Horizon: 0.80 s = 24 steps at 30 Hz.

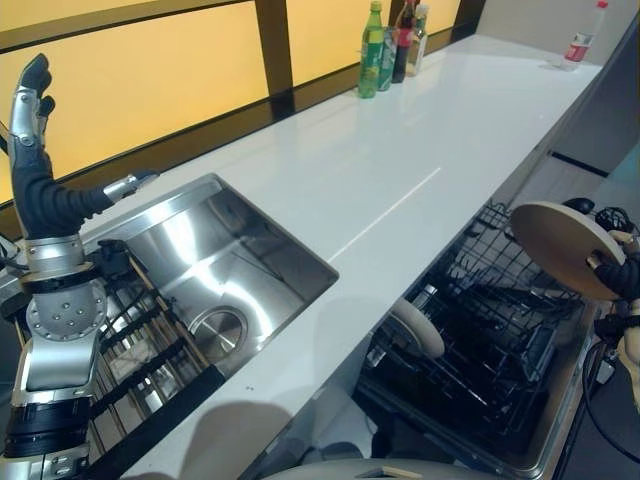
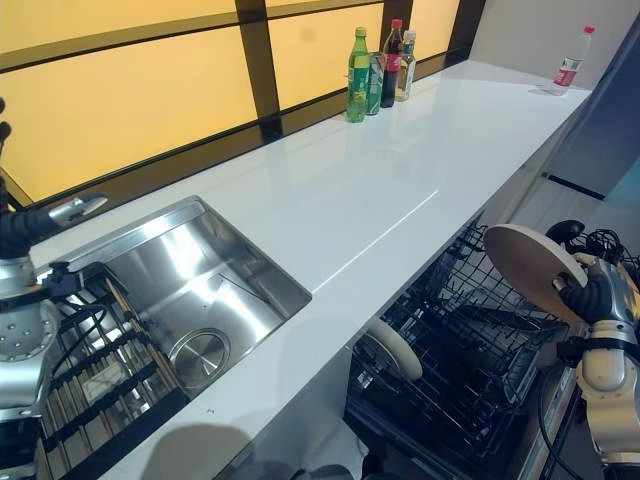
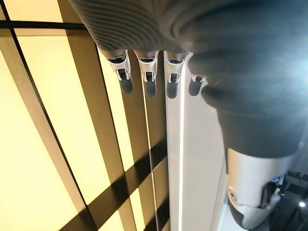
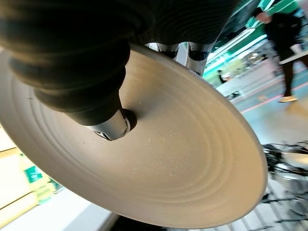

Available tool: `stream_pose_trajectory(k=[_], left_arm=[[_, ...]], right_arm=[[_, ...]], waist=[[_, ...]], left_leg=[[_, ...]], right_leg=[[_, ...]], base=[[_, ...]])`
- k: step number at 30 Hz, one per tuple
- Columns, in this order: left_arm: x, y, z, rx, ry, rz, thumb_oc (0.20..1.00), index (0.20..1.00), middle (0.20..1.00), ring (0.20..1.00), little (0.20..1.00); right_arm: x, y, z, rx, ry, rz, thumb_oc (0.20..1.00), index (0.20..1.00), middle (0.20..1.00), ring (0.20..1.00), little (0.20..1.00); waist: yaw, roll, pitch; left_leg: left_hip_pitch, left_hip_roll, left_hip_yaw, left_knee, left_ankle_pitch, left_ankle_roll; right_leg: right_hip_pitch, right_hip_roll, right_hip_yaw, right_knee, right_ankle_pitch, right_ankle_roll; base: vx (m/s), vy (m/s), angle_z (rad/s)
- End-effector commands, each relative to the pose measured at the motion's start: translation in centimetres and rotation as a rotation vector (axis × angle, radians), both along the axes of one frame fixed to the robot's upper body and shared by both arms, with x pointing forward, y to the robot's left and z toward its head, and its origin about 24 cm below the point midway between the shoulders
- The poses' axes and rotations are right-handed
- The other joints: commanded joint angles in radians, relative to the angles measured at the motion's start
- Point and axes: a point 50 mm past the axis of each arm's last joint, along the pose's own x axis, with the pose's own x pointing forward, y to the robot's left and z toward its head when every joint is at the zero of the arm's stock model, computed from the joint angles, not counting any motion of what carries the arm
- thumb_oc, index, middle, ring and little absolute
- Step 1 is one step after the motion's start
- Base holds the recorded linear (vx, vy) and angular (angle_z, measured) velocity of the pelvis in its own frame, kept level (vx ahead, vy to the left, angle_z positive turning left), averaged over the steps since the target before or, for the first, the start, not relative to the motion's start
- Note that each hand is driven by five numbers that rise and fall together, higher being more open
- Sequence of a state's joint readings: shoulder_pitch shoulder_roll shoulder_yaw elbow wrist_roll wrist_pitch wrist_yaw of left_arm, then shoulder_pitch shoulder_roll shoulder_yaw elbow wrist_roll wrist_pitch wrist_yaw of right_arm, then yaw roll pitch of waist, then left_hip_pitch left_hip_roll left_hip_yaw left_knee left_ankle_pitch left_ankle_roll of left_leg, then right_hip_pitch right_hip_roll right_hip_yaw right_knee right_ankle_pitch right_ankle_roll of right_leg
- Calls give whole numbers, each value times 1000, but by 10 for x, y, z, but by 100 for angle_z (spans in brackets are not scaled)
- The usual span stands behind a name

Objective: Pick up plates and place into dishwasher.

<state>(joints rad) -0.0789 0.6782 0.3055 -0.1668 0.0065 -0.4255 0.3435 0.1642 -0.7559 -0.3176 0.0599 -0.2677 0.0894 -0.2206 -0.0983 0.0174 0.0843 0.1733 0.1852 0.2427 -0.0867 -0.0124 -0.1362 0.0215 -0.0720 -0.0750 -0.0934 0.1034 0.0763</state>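
The right hand (image 2: 592, 295) pinches a beige plate (image 2: 528, 267) by its rim, thumb pressed on its face, and holds it tilted on edge above the open dishwasher rack (image 2: 470, 370). A white plate (image 2: 392, 347) stands in that rack near the counter (image 2: 400, 170) edge. The left hand (image 1: 30, 95) is raised beside the sink (image 1: 215, 265), fingers straight and empty. Bottles (image 2: 378, 70) stand at the counter's far edge.

White counter (image 1: 400, 160), amber window panels (image 1: 150, 70)
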Motion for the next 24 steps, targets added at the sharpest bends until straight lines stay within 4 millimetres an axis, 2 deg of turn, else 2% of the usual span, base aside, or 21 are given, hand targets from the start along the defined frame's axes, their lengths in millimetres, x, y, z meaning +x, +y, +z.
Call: stream_pose_trajectory(k=[1,10,24], left_arm=[[0,13,11,30,-20,21,1000,1000,1000,1000,1000],[0,12,13,36,-27,27,1000,1000,1000,1000,1000],[12,0,10,40,-4,0,1000,1000,1000,1000,1000]], right_arm=[[-1,-16,27,-97,-93,-77,200,200,200,200,200],[-1,-23,7,-97,30,-91,200,200,200,200,200],[18,1,-20,-37,117,60,200,200,200,200,200]], waist=[[-26,-14,-24],[-38,8,-2],[-33,36,24]], left_leg=[[-146,51,-16,21,71,-6],[-162,71,-13,31,84,-21],[-164,61,-30,38,85,-24]], right_leg=[[29,-59,-27,127,-163,59],[13,-53,-16,137,-169,54],[10,-68,-7,150,-176,59]], base=[[-68,-56,-2],[-40,-30,-2],[4,5,0]])
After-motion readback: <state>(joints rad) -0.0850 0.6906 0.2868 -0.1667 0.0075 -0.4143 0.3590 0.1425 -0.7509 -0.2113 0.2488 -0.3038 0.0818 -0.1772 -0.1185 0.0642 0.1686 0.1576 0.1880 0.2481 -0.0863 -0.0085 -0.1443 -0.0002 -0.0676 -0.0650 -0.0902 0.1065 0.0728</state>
